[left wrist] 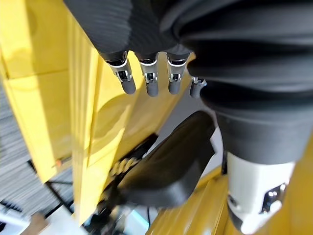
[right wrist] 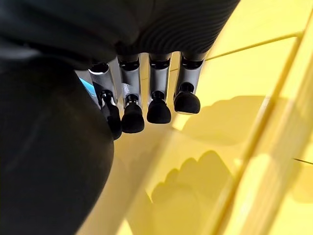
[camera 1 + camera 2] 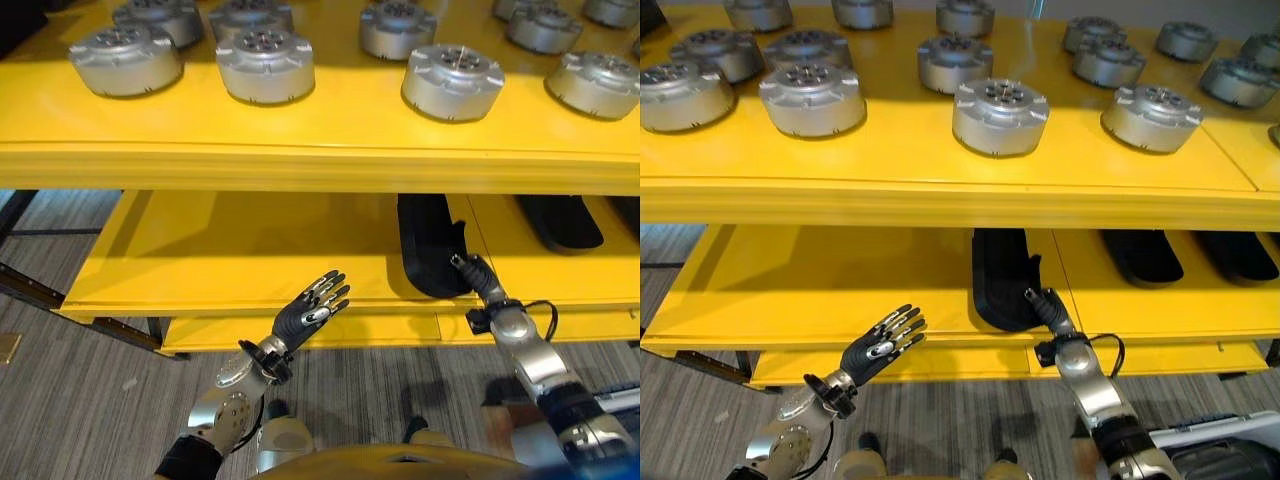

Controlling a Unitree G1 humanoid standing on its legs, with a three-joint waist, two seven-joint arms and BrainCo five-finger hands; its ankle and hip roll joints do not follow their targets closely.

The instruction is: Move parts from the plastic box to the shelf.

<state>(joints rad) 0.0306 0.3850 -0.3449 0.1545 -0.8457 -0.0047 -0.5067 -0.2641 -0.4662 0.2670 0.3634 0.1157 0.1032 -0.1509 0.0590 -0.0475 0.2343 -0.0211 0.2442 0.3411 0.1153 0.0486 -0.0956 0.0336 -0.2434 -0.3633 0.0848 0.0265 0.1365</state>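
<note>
Judging from largest to smallest:

Shelf: the yellow shelf (image 3: 330,150) has two tiers in the eye views; the upper carries rows of round silver parts (image 3: 452,82), the lower carries black parts; plenty of bare yellow lies on the lower tier at the robot's left.

Black parts: one long black part (image 3: 1002,280) is held up above the lower tier with its near end by the front edge; further ones (image 3: 1142,256) lie to its right, apart from it; they look like stiff moulded plastic, light for their length, matt and not slippery, unlikely to break; I judge the best hold is across the narrow width near the middle, thumb on one side and fingers on the other.

Silver parts: these look like machined metal, heavy, rigid and smooth; a hold round the ribbed rim seems safest.

Right hand: the right hand (image 3: 1045,303) is at the near end of the long black part, gripping it; its wrist view shows the fingers (image 2: 159,110) closed, side by side, holding the part.

Left hand: the left hand (image 3: 310,312) hovers in front of the lower tier's edge, empty, fingers straight and slightly fanned.

Plastic box: a grey corner at the robot's lower right may be it; I cannot tell.
</note>
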